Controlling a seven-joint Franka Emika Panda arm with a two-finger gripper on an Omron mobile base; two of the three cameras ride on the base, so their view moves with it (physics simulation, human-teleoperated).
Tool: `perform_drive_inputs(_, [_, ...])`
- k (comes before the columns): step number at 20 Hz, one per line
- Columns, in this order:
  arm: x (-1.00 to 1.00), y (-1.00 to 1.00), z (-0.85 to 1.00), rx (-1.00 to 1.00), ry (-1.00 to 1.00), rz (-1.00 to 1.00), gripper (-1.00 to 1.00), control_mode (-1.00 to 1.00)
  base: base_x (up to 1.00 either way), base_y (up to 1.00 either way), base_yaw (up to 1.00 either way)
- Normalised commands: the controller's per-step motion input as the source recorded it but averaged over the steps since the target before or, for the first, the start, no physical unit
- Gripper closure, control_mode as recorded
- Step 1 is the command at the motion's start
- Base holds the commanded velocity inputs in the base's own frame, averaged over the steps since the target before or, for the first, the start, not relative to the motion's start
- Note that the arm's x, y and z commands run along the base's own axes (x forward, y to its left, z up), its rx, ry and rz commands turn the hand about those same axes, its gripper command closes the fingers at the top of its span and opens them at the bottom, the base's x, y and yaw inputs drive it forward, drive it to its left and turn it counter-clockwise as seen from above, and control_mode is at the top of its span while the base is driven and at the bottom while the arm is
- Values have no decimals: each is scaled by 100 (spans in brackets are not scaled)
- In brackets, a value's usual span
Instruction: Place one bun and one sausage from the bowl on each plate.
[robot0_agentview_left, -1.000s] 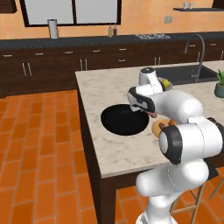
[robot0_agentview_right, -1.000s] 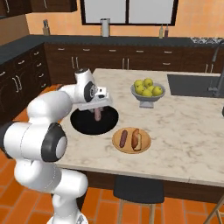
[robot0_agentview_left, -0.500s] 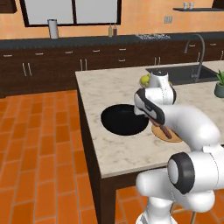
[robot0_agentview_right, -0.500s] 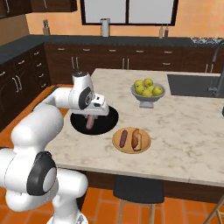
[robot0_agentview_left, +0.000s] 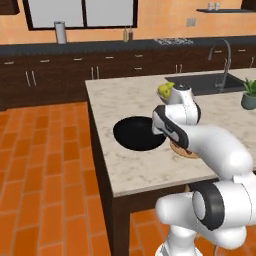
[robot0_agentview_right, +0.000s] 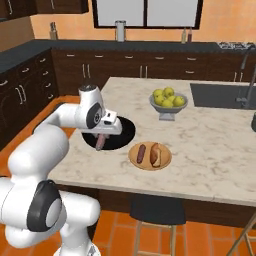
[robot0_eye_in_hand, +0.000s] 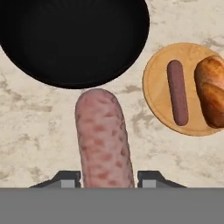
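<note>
Marble-topped, the kitchen island counter (robot0_agentview_right: 210, 145) carries one black bowl (robot0_agentview_left: 137, 133) near its left edge, apparently empty though the arm covers part of it. One tan wooden plate (robot0_agentview_right: 150, 155) lies just beside the bowl, toward the front edge, holding one sausage on the plate (robot0_eye_in_hand: 177, 92) and one bun (robot0_eye_in_hand: 211, 90), the bun cut off at the hand view's edge. One grey footed fruit bowl (robot0_agentview_right: 168, 103) stands farther back. The gripper (robot0_eye_in_hand: 107, 178) has its jaws narrowed on a second sausage (robot0_eye_in_hand: 104, 139), held above the counter in front of the bowl, left of the plate. Only one plate can be made out.
</note>
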Motion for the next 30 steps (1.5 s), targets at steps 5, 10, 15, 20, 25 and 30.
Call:
perform_drive_inputs(5, [0,0,0,0,0,0,100,100,-38,-95,-13])
perform_drive_inputs(10, [0,0,0,0,0,0,100,100,18,-100,-10])
perform_drive_inputs(15, [0,0,0,0,0,0,100,100,27,-100,5])
perform_drive_inputs(20, [0,0,0,0,0,0,100,100,22,-98,8])
perform_drive_inputs(25, [0,0,0,0,0,0,100,100,43,-69,2])
perform_drive_inputs(30, [0,0,0,0,0,0,100,100,56,-29,5])
